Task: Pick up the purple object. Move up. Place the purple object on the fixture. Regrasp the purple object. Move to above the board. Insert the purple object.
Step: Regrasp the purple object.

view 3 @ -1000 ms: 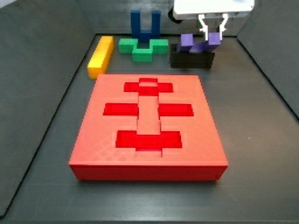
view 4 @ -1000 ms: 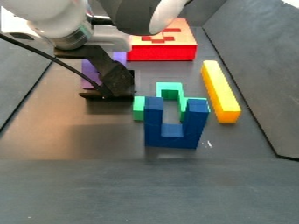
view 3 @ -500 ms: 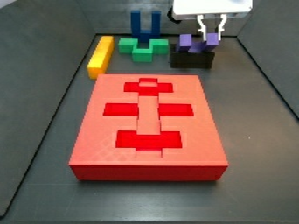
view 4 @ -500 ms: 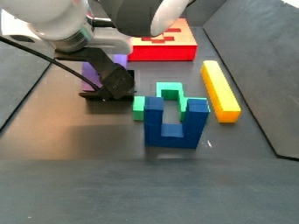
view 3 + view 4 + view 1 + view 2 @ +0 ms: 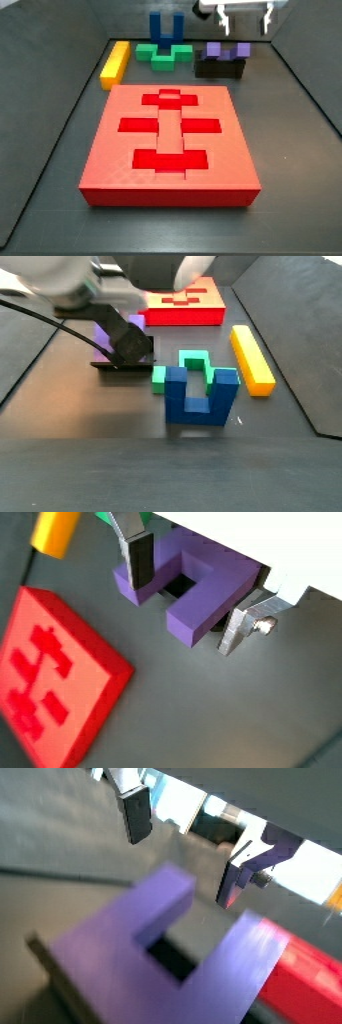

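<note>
The purple object [image 5: 227, 49] sits on the dark fixture [image 5: 221, 68] at the back right of the floor, prongs showing in both wrist views [image 5: 187, 582] [image 5: 147, 948]. My gripper [image 5: 243, 17] hangs above it, open and empty. Its fingers [image 5: 138, 554] stand apart from the piece, one above it and one out past its side. In a wrist view the gripper [image 5: 183, 848] is clearly higher than the piece. The red board [image 5: 171, 140] lies in front of the fixture and also shows in a side view [image 5: 181, 306]. There the arm hides most of the purple object [image 5: 104, 334].
A yellow bar [image 5: 115, 63], a green block [image 5: 166, 57] and a blue two-pronged piece [image 5: 166, 28] lie at the back left of the board. In a side view the blue piece [image 5: 198, 396] stands right beside the fixture [image 5: 131, 353]. Dark walls ring the floor.
My gripper has risen from around the purple object, which stays on the fixture. Nothing else has moved.
</note>
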Motion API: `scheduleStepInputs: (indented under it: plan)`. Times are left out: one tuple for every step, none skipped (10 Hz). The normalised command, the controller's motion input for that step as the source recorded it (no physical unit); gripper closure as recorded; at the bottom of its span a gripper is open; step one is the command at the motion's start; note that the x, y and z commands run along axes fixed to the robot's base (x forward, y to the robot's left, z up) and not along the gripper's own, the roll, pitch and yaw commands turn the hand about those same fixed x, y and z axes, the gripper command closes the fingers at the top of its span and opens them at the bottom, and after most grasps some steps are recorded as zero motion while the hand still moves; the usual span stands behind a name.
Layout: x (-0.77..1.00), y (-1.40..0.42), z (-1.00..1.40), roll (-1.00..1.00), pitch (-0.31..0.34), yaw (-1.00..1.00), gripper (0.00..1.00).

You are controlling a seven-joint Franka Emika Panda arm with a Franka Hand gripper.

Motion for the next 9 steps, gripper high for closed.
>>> scheduleStepInputs:
  plan:
    - [0.18,0.25,0.63,-0.4,0.14,-0.06,0.0]
    - [0.17,0.34,0.74,-0.49,0.166,-0.07,0.0]
    - [0.19,0.29,0.79,-0.37,0.18,-0.05,0.0]
    - [0.2,0.09,0.71,0.14,0.24,0.0,0.0]
    - [0.21,0.0,0.51,0.74,0.309,0.0,0.0]
    - [0.15,0.0,0.3,1.0,0.36,0.05,0.0]
    - [0.13,0.0,0.13,1.0,0.357,0.06,0.0]
    - [0.13,0.0,0.07,1.0,0.36,0.07,0.0]
    - [0.13,0.0,0.08,1.0,0.374,0.09,0.0]
